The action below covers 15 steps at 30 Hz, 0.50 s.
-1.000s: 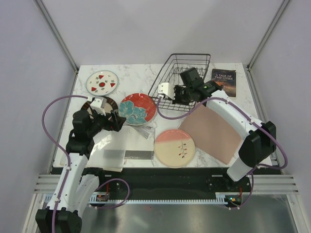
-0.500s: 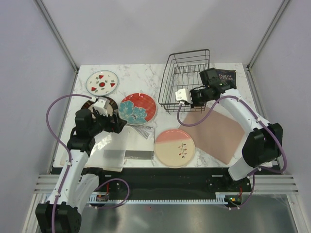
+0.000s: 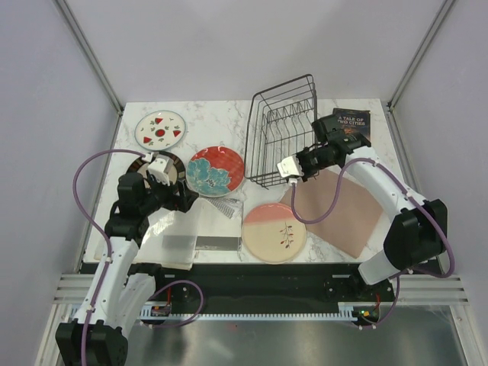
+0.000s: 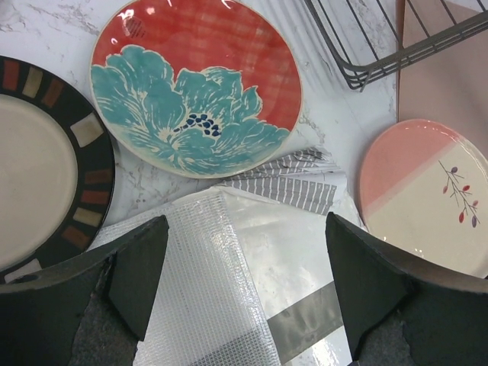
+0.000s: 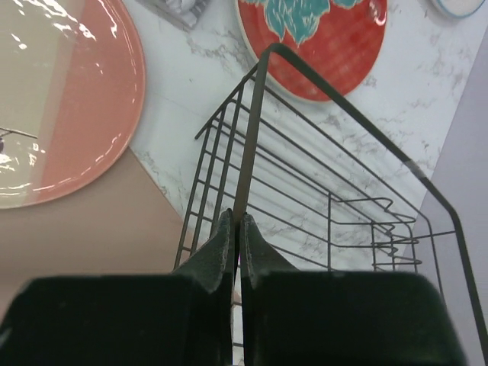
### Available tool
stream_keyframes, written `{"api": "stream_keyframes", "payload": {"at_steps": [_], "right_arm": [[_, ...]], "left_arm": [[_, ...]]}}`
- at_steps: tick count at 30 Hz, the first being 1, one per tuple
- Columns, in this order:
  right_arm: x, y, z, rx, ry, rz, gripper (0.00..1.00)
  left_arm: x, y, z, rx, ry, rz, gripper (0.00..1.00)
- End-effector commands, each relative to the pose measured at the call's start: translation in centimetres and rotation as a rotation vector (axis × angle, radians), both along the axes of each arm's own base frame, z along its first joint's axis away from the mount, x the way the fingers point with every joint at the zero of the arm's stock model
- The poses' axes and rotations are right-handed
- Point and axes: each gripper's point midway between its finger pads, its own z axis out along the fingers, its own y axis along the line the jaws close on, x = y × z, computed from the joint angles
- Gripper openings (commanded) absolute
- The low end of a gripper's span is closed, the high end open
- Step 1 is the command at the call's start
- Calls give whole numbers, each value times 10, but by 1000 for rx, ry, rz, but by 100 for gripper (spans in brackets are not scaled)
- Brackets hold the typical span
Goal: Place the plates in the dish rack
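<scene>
The black wire dish rack (image 3: 280, 131) is tilted up at the back of the table. My right gripper (image 3: 308, 162) is shut on its rim wire; the right wrist view shows the jaws (image 5: 238, 225) pinching the wire of the rack (image 5: 320, 191). The red plate with teal flower (image 3: 216, 171), the pink-and-cream twig plate (image 3: 274, 232) and the white fruit plate (image 3: 160, 128) lie flat. The dark-rimmed plate (image 3: 174, 162) is partly hidden by my left arm. My left gripper (image 3: 183, 197) is open and empty, and in the left wrist view it (image 4: 244, 290) hovers over a clear pouch.
A pinkish-brown mat (image 3: 343, 206) lies under my right arm. A dark book (image 3: 351, 122) lies at the back right. A clear plastic pouch (image 3: 183, 232) and a striped cloth (image 3: 223, 206) lie at the front left, near the red plate (image 4: 194, 84).
My right gripper has lifted the rack's near side and swung it, so the rack now stands tilted and nearer the table's middle. My left arm has barely moved.
</scene>
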Motion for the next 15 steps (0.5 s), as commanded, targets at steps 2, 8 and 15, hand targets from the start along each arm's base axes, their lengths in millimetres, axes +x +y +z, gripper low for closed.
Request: {"api": "stream_keyframes", "payload": {"at_steps": [2, 8, 15], "right_arm": [[-37, 42, 53, 202, -69, 195, 0], [1, 54, 54, 277, -98, 61, 0], [40, 56, 28, 287, -94, -41, 0]], "left_arm": [[-2, -5, 5, 4, -29, -49, 90], [-4, -7, 2, -7, -21, -54, 90], [0, -7, 3, -6, -9, -54, 90]]}}
